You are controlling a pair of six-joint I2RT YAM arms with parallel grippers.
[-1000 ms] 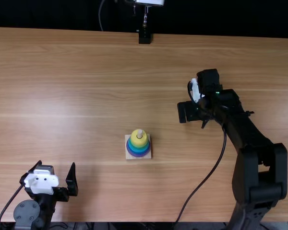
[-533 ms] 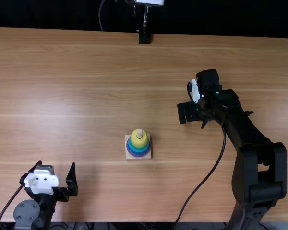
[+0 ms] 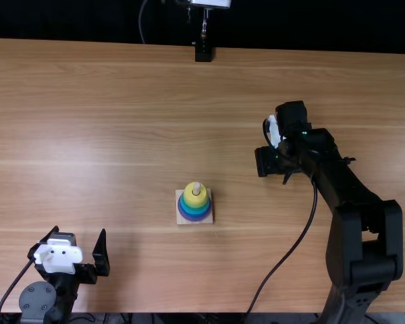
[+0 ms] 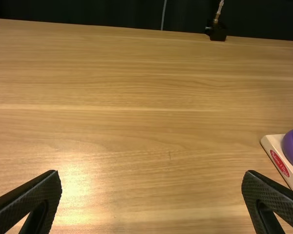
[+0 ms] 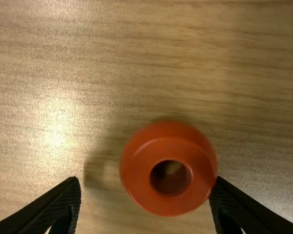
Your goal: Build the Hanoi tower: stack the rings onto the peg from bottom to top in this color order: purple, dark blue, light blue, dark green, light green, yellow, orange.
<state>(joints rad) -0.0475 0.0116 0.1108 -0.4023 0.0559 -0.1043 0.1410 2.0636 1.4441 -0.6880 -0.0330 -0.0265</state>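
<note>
This looks like a robotics lab: a black left arm (image 3: 38, 300) and right arm (image 3: 352, 185) share a wooden surface (image 3: 121, 94), with a trailing cable (image 3: 276, 266) and a black backdrop (image 3: 74, 20) beyond.

Base (image 4: 275, 143), orange ring (image 5: 139, 178) on wooden table (image 3: 108, 121)

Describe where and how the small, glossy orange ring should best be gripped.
I'd grip the small, glossy orange ring by its rounded outer wall, on opposite sides, coming straight down from above. It lies flat with its hole facing up, so this should keep the hole free for the peg. The right pincer is open around it, with a wider gap on one side; centring first seems wise.
</note>
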